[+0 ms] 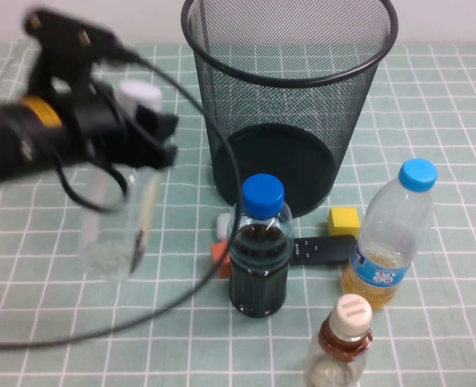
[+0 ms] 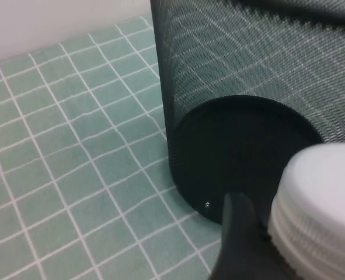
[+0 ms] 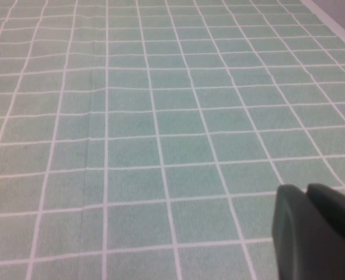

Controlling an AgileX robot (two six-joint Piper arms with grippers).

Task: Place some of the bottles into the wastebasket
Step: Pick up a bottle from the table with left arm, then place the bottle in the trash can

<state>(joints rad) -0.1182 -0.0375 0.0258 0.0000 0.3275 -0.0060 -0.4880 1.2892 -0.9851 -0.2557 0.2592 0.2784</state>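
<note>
The fingers (image 2: 236, 233) of the left gripper (image 1: 145, 133) are clenched on the neck of a clear bottle (image 1: 117, 218), just below its white cap (image 1: 138, 94). The bottle hangs upright from the grip, above the left half of the desk (image 1: 431, 105), to the left of the wastebasket (image 1: 290, 97) and apart from it. In the left wrist view the white cap is close to the camera, beside one dark finger, and the black base of the wastebasket is behind them.

The right gripper (image 3: 315, 233) does not show in the high view. In the right wrist view its dark fingers are pressed together with nothing between them, low over the green checked cloth.

The wastebasket stands upright at the far edge of the desk, about at the middle. In front of it stands a dark bottle (image 1: 259, 250) with a blue cap. To the right of that one is a tall bottle (image 1: 389, 238) with yellow liquid and a blue cap. At the near edge, between these two, stands the small bottle (image 1: 341, 347) with a cream cap and brown band. A yellow cube (image 1: 344, 220) and a flat black thing (image 1: 322, 251) lie between the wastebasket and the standing bottles. A small orange piece (image 1: 219, 254) lies just left of the dark bottle.
</note>
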